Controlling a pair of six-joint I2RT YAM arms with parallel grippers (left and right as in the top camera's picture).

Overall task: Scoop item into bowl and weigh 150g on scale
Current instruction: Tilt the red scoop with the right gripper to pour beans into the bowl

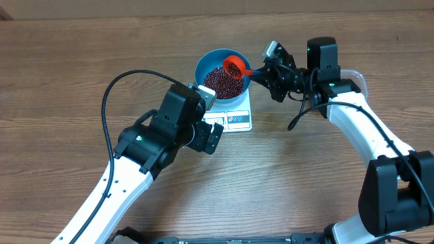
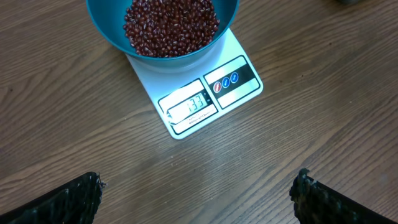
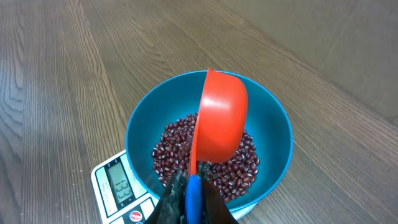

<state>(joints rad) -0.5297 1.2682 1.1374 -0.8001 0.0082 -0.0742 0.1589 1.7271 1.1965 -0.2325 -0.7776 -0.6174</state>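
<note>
Wood-grain surface (image 1: 68, 68). My right tool (image 3: 189, 196) clamped on handle of red scoop (image 3: 221, 118), tipped above blue bowl (image 3: 273, 124) just ahead, on scale (image 2: 236, 93); beans (image 2: 171, 28) inside: loose, light, I judge roll-prone. My left tool (image 2: 199, 205) apart, empty.

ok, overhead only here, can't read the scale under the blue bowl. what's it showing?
Observer: Left wrist view: the scale shows 133, short of target.
Operator: scoop tipped?
Observer: Right wrist view: the orange scoop is rolled on its side above the beans in the bowl.
Operator: left gripper?
Observer: Open and empty, the left gripper hangs over bare table on the display side of the scale.
</note>
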